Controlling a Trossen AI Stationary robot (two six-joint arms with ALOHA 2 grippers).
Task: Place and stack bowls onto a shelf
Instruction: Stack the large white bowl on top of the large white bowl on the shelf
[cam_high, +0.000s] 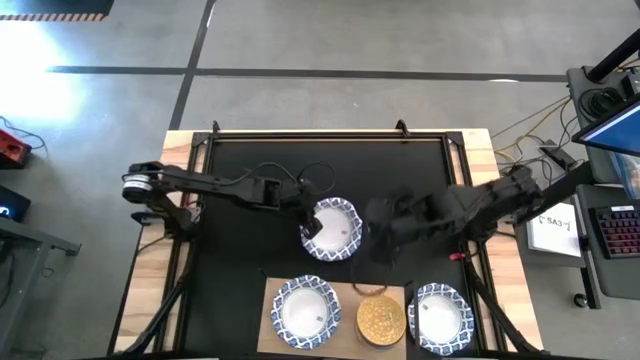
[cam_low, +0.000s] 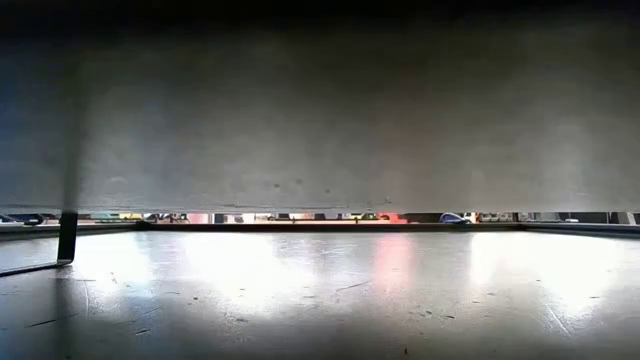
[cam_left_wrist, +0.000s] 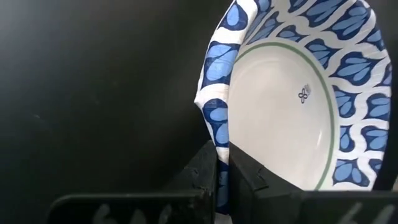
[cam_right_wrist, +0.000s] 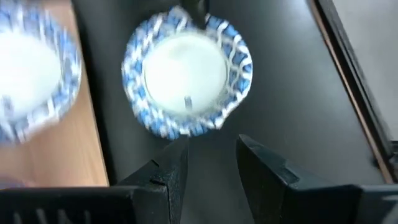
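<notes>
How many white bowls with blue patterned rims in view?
3. One white blue-rimmed bowl on the black mat, pinched at its rim by the left gripper; one on the light-wood shelf, at its left end; one on the mat just right of the shelf. None visibly stacked.

From my station I see two dark, jointed arms with thin black cables looping along them, a silver-ringed joint on the left arm (cam_high: 137, 183), and blocky matte-black fingers (cam_right_wrist: 264, 171).

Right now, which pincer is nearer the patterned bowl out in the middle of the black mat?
Left. The left pincer is clamped on the rim of the bowl. The right pincer is open, just short of the bowl's opposite edge, not touching it.
</notes>
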